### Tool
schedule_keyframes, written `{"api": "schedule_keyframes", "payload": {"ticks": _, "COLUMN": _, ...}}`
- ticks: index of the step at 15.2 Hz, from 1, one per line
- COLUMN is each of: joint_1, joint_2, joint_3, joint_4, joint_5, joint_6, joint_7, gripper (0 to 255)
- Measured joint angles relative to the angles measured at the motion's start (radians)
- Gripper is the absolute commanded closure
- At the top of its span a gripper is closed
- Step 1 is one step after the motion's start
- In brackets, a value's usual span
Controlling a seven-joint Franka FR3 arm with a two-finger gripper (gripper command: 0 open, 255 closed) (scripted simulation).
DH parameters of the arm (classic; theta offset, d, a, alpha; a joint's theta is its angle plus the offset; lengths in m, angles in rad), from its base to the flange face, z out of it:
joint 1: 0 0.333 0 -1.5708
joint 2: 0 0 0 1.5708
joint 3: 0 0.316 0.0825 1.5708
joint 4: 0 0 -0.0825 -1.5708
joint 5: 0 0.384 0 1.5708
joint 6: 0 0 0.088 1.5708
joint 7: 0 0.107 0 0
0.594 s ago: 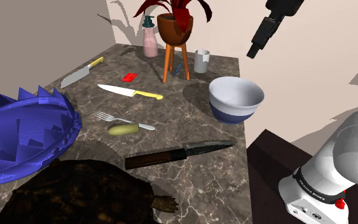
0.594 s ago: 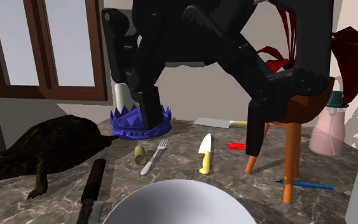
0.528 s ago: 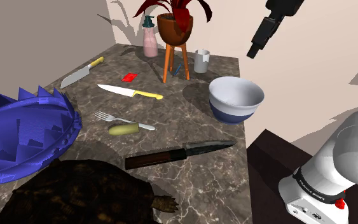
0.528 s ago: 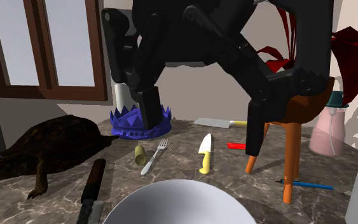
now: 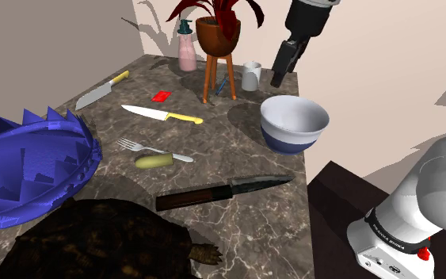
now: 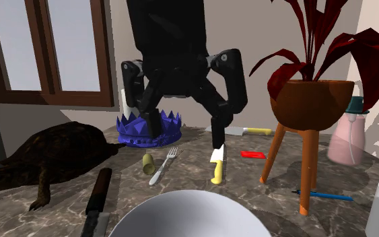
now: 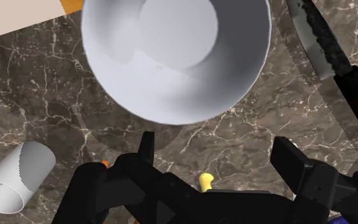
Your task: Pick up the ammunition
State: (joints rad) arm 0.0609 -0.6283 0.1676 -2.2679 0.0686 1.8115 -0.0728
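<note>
The ammunition (image 5: 154, 161) is a short olive-yellow cylinder lying on the marble table beside a fork (image 5: 139, 147); in the second exterior view the ammunition (image 6: 147, 161) lies just left of the fork (image 6: 163, 165). My black gripper (image 5: 279, 78) hangs high above the table's far right part, between a white cup (image 5: 250, 76) and a white bowl (image 5: 294, 121), far from the ammunition. The gripper (image 6: 181, 128) is open, fingers wide apart and holding nothing. In the wrist view the gripper (image 7: 219, 156) looks down on the bowl (image 7: 174, 57).
A blue spiky bowl (image 5: 31, 166) and a dark turtle (image 5: 94, 242) sit at the shoulder view's lower left. A long dark knife (image 5: 221, 190), a yellow-handled knife (image 5: 162, 115) and a cleaver (image 5: 98, 93) lie around the ammunition. A potted plant on a stand (image 5: 217, 36) rises at the back.
The arm has swung toward the shoulder view's left and lower, from beyond the table's edge to over the cup and bowl. In the second exterior view it has drawn back.
</note>
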Motion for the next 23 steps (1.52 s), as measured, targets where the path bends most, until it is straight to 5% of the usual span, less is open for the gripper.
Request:
{"api": "schedule_keyframes", "payload": {"ticks": 12, "joint_1": 0.039, "joint_2": 0.368, "joint_3": 0.222, "joint_4": 0.187, "joint_5": -0.092, "joint_6": 0.117, "joint_7": 0.157, "gripper": 0}}
{"api": "schedule_keyframes", "payload": {"ticks": 23, "joint_1": 0.137, "joint_2": 0.807, "joint_3": 0.362, "joint_4": 0.497, "joint_5": -0.345, "joint_6": 0.102, "joint_7": 0.357, "gripper": 0}}
